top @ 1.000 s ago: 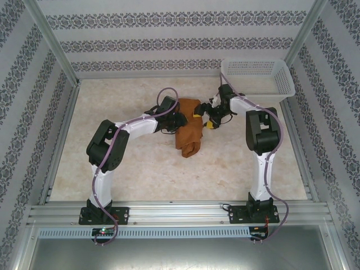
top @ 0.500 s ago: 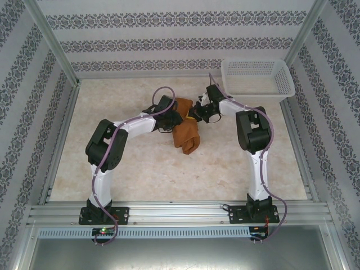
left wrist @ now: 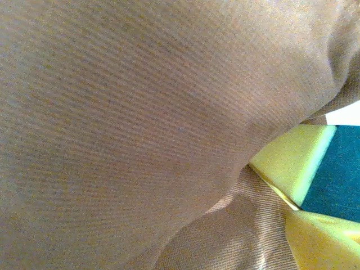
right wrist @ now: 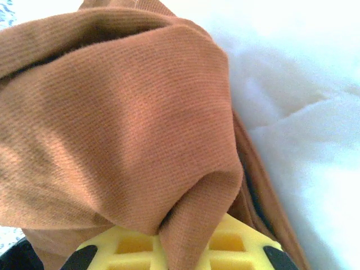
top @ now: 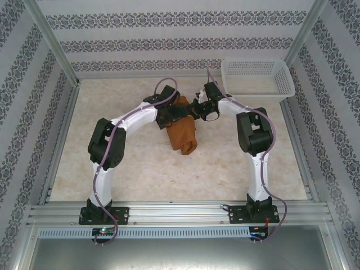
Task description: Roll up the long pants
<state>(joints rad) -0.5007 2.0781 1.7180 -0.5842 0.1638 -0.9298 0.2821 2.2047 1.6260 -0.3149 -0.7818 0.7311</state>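
Wallpaper (top: 169,45) with flowered stripes surrounds a pale marbled table (top: 112,163); a white basket (top: 284,84) stands at its far right corner. The long pants (top: 183,135) lie bunched at the far middle, long axis running far to near. The right gripper (top: 196,108), beside the cloth one second ago, now pinches its far right edge. For the left gripper (top: 170,112), at the far left edge, I cannot tell open or closed.

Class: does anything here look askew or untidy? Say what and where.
The long pants lie mid-table as a lumpy bundle, one loose end poking toward the near edge, not a neat roll. The right gripper pinches a fold.
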